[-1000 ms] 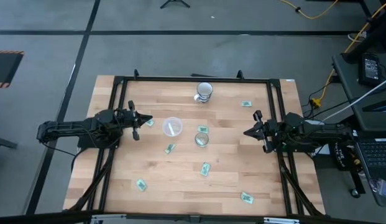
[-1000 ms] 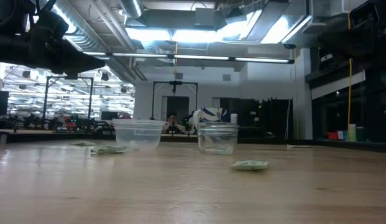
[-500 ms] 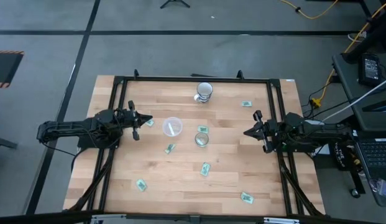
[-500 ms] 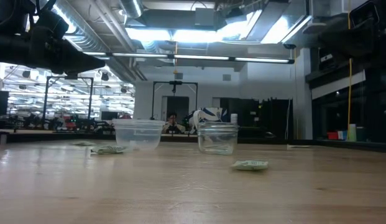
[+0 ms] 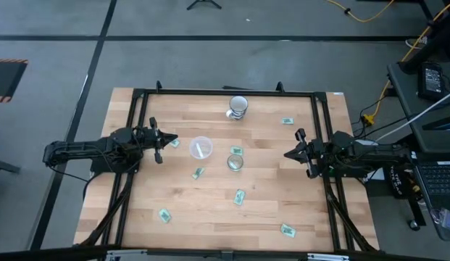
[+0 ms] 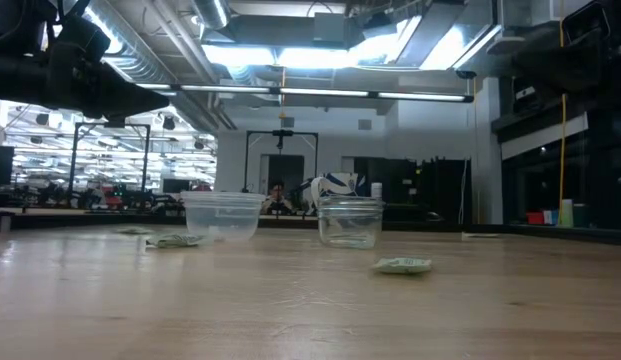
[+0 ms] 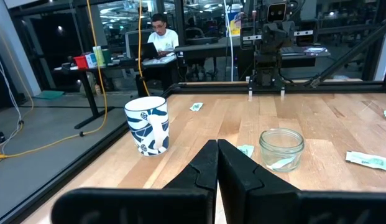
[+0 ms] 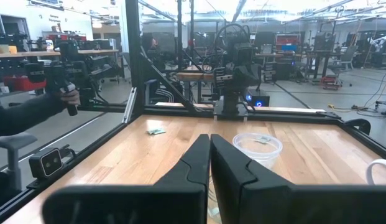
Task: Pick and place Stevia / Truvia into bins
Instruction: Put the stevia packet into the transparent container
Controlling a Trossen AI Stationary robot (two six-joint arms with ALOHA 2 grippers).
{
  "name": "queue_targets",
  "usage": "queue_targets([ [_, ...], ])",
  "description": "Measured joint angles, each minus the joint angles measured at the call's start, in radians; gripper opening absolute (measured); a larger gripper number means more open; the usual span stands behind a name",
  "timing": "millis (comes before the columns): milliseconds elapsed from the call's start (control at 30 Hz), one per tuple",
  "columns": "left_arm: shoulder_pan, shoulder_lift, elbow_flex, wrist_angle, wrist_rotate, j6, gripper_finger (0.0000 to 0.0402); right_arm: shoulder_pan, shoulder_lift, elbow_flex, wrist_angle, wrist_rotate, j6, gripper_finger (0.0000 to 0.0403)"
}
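Several green-and-white Stevia packets lie flat on the wooden table, among them one [image 5: 198, 173] near the middle, one [image 5: 239, 196] nearer the front and one [image 5: 286, 121] far right. The wide translucent cup [image 5: 201, 147] and the narrow clear glass [image 5: 235, 161] stand upright mid-table. A packet shows inside the cup [image 8: 257, 147] and inside the glass [image 7: 281, 148]. My left gripper [image 5: 167, 139] hovers shut left of the wide cup, above the table. My right gripper [image 5: 288, 154] hovers shut right of the glass. Both point toward the middle.
A blue-and-white patterned cup [image 5: 238, 106] stands near the far edge. A black frame [image 5: 225, 92] borders the table's far and side edges. More packets lie at the near left [image 5: 164, 214] and near right [image 5: 287, 230]. A person sits in the room beyond the table [image 7: 160, 34].
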Motion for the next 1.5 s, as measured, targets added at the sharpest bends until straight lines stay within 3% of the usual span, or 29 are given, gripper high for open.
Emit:
queue_targets([
  [200, 0.0, 0.0, 0.0, 0.0, 0.0, 0.0, 0.0004, 0.0, 0.0, 0.0, -0.001, 0.012, 0.035, 0.0018],
  [433, 0.0, 0.0, 0.0, 0.0, 0.0, -0.002, 0.0004, -0.001, 0.001, 0.0, -0.066, 0.185, 0.078, 0.0007],
  [700, 0.0, 0.0, 0.0, -0.001, -0.002, -0.027, 0.0004, -0.017, 0.035, 0.045, -0.076, 0.269, 0.053, 0.0005],
  [933, 0.0, 0.008, 0.0, -0.001, -0.034, -0.03, 0.0003, -0.029, 0.18, 0.122, -0.128, 0.414, 0.108, 0.0005],
  [1133, 0.0, 0.048, 0.0, -0.002, -0.061, -0.122, 0.0003, -0.063, 0.36, 0.243, -0.216, 0.503, 0.136, 0.0006],
  [1333, 0.003, 0.149, 0.027, -0.002, -0.123, -0.167, 0.0003, -0.138, 0.535, 0.395, -0.36, 0.51, 0.143, 0.0007],
  [1500, 0.026, 0.279, 0.092, -0.002, -0.083, -0.127, 0.0003, -0.198, 0.635, 0.464, -0.415, 0.51, 0.149, 0.0007],
])
